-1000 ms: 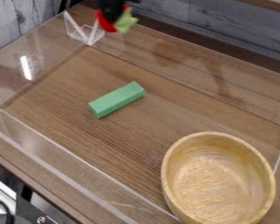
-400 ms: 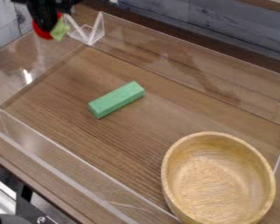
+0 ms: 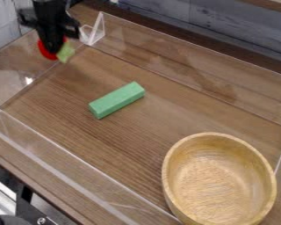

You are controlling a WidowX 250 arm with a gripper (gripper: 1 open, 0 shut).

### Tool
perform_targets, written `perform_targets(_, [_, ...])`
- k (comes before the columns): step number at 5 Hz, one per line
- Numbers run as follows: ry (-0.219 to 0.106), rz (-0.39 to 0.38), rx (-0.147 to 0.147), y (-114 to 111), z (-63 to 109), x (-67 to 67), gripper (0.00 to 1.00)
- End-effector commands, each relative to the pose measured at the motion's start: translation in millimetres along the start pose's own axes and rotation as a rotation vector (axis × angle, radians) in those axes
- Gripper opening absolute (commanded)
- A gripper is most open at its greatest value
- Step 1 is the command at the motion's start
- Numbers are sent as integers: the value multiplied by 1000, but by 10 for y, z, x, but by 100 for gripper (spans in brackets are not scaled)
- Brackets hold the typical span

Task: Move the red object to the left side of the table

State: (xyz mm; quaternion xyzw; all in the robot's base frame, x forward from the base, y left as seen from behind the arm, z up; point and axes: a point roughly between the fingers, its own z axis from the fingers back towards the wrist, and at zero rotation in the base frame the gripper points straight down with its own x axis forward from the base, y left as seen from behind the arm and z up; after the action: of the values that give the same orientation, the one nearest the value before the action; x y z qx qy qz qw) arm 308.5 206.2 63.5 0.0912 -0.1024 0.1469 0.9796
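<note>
Red object [image 3: 48, 47], seemingly light, hard and slick, hangs at ten o'clock over the tabletop [image 3: 190, 97]; jaws pinched shut across its round middle, the safest hold.

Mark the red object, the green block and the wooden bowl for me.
red object [image 3: 48, 46]: camera view, on its red body.
green block [image 3: 116, 100]: camera view, middle of its top face.
wooden bowl [image 3: 219, 182]: camera view, bare inner bottom.
</note>
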Motion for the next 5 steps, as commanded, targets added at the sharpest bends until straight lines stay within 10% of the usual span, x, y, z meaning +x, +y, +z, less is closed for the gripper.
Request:
perform_targets(1, [-40,5,32,12,-45,141,0])
perform_targets(5, [-20,51,73,-47,-325,196,0])
